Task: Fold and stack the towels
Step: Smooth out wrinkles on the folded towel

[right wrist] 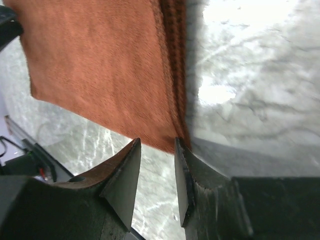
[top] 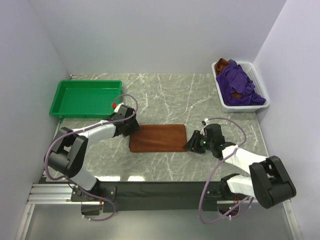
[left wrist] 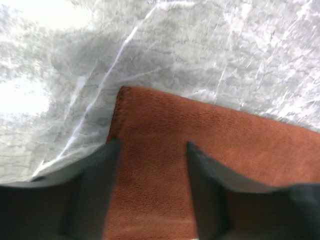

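Lying flat mid-frame from above, the rust-brown plush rectangular towel (top: 159,138) looks part-folded. The left gripper (left wrist: 152,145) gapes over its left edge; the right gripper (right wrist: 157,142), narrowly parted, sits empty at its lower-right corner. Next, probably: pinch both ends, fold again.

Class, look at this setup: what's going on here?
One rust-brown towel lies folded flat on the marble table. The robot's left pincer is open over its left end; the right pincer is open at its right edge. More purple and brown towels wait in the white basket; the green tray sits far left.
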Controlling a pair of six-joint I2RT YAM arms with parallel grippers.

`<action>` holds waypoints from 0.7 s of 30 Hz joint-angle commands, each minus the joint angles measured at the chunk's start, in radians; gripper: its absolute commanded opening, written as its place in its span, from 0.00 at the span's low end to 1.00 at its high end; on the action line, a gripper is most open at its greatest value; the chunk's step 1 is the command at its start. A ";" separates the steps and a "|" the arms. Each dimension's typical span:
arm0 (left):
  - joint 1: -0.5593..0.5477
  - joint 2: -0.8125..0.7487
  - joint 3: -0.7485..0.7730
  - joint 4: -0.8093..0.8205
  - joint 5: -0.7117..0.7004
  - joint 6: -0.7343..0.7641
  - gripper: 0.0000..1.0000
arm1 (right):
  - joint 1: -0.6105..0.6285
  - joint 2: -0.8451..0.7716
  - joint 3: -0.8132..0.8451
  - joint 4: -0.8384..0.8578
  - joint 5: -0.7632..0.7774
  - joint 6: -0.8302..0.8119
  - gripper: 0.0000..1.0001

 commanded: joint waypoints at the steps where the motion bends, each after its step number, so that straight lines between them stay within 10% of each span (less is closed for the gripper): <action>1: 0.012 -0.036 0.040 -0.015 -0.013 0.053 0.65 | -0.007 -0.063 0.051 -0.087 0.034 -0.048 0.41; 9: -0.031 -0.150 0.050 -0.083 0.034 0.093 0.82 | -0.009 -0.043 0.203 -0.012 -0.040 -0.063 0.41; 21: -0.113 -0.356 -0.257 -0.008 0.119 -0.024 0.53 | -0.012 0.392 0.415 0.275 -0.046 0.030 0.41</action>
